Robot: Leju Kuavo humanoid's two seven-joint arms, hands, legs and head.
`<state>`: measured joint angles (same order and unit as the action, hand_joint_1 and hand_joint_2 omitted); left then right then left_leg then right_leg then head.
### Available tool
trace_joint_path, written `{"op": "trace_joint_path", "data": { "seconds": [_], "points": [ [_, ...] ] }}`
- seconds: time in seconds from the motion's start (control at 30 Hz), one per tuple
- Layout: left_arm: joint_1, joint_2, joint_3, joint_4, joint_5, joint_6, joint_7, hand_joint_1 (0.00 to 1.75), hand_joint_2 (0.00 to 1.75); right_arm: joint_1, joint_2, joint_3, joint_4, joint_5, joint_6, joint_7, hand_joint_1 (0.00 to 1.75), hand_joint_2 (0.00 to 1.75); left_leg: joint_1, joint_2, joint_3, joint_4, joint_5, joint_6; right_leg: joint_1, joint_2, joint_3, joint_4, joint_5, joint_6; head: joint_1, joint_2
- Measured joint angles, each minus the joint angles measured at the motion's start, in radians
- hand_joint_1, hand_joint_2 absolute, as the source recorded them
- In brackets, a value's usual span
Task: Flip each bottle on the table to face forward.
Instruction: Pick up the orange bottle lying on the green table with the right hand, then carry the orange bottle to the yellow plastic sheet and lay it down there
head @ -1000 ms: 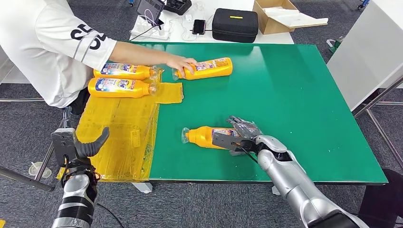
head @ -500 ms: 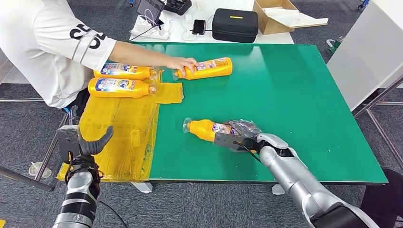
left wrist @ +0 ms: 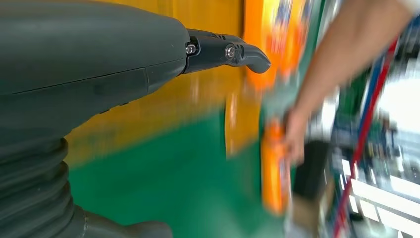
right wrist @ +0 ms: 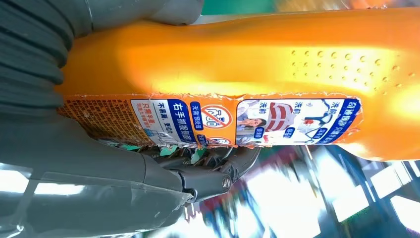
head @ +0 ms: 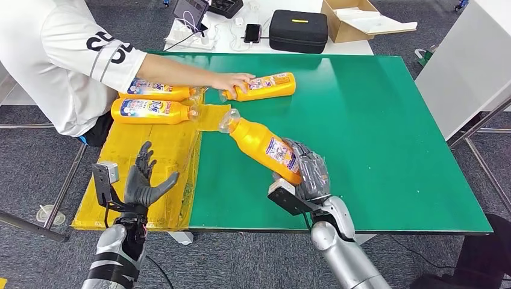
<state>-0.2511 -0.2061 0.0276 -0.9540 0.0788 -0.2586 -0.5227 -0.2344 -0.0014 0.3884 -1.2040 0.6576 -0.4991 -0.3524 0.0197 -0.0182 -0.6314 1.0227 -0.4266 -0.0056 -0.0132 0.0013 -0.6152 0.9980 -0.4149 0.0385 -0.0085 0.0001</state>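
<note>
Right hand: right hand grips the lower body of an orange detergent bottle, fingers wrapped round it, clear of the green tabletop.
Bottle in hand: tilted, base in the palm, clear cap pointing up and away toward the person's side; long axis runs diagonally from the hand out to the far left.
Label: right wrist view has a printed label with small text and pictures facing the camera, looks like the back label, so I judge the flip is not finished.
Left hand: left hand is empty, fingers spread, hovering over the yellow sheet near the tabletop's front left corner, well apart from the held bottle.
Nearer arm: the right one has it; the left is only near.
Other bottles: two lie side by side on the yellow sheet, the far one and the near one, labels up, caps toward the green.
Person: a person's hand rests on a fourth bottle lying at the far side of the tabletop.
Containers: black zip case, closed, contents unknown; open cardboard box, inside hard to make out.
Next move: bring the bottle to the left hand, which takes hold of its cap end.
</note>
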Motion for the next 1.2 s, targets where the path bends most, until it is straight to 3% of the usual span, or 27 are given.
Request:
{"op": "trace_joint_path", "data": {
  "seconds": [0.17, 0.33, 0.5, 0.9, 1.2],
  "points": [
    [0.01, 0.002, -0.051, -0.026, 0.125, -0.134, 0.042, 0.0, 1.75, 0.062, 0.063, -0.064, -0.051, 0.002, -0.108, -0.107, 1.75, 1.75, 0.0, 0.0, 0.0, 0.0, 0.0, 0.0, 0.0, 0.0, 0.0, 0.0, 0.0, 0.0, 0.0, 0.0],
    [0.01, 0.01, -0.111, -0.035, 0.224, -0.234, 0.058, 0.0, 1.75, 0.085, 0.101, -0.086, -0.041, -0.017, -0.13, -0.192, 1.75, 1.75, 0.0, 0.0, 0.0, 0.0, 0.0, 0.0, 0.0, 0.0, 0.0, 0.0, 0.0, 0.0, 0.0, 0.0],
    [0.002, 0.019, -0.17, -0.038, 0.27, -0.26, 0.06, 0.0, 1.75, 0.086, 0.144, -0.088, 0.032, -0.035, -0.13, -0.258, 1.75, 1.75, 0.0, 0.0, 0.0, 0.0, 0.0, 0.0, 0.0, 0.0, 0.0, 0.0, 0.0, 0.0, 0.0, 0.0],
    [-0.026, 0.032, -0.258, -0.02, 0.331, -0.311, 0.07, 0.0, 1.75, 0.032, 0.246, -0.034, 0.254, -0.039, -0.162, -0.326, 1.75, 1.75, 0.0, 0.0, 0.0, 0.0, 0.0, 0.0, 0.0, 0.0, 0.0, 0.0, 0.0, 0.0, 0.0, 0.0],
    [-0.059, 0.035, -0.313, 0.015, 0.349, -0.327, 0.079, 0.0, 1.75, -0.036, 0.314, 0.021, 0.394, 0.019, -0.193, -0.323, 1.75, 1.75, 0.0, 0.0, 0.0, 0.0, 0.0, 0.0, 0.0, 0.0, 0.0, 0.0, 0.0, 0.0, 0.0, 0.0]
  ]
}}
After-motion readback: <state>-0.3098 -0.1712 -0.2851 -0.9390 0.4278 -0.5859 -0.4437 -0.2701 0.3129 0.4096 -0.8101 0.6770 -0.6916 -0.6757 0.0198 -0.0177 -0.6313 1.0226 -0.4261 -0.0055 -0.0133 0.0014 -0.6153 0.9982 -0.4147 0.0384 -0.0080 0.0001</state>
